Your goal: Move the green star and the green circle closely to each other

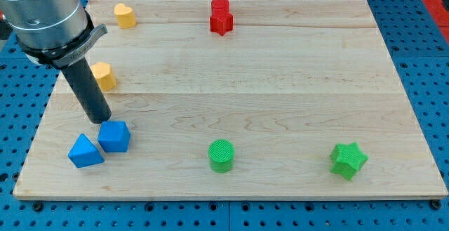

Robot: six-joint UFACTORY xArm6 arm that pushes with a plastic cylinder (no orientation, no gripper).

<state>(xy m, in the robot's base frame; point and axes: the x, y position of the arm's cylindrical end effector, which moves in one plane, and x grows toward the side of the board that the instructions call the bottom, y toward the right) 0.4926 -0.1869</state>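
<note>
Camera view: my tip (pixel 102 121) is sitting bare, holding nothing, just above the blue cube (pixel 114 136). Green circle (pixel 222 155) and green star (pixel 348 160) are lying well apart along the board's (pixel 280 83) bottom edge.

My tip (pixel 102 121) is the end of a dark, near-black rod under a grey metal collar. Just below it sits a blue cube (pixel 114 136), with a blue triangular block (pixel 85 151) beside that. Above the tip are two yellow blocks (pixel 104 76) (pixel 125 15). Far to its right stand the green circle (pixel 222 155), ribbed on top, the green star (pixel 348 160) and a red block (pixel 221 16). The board (pixel 280 83) is pale wood grain on a blue perforated table (pixel 421 62)
</note>
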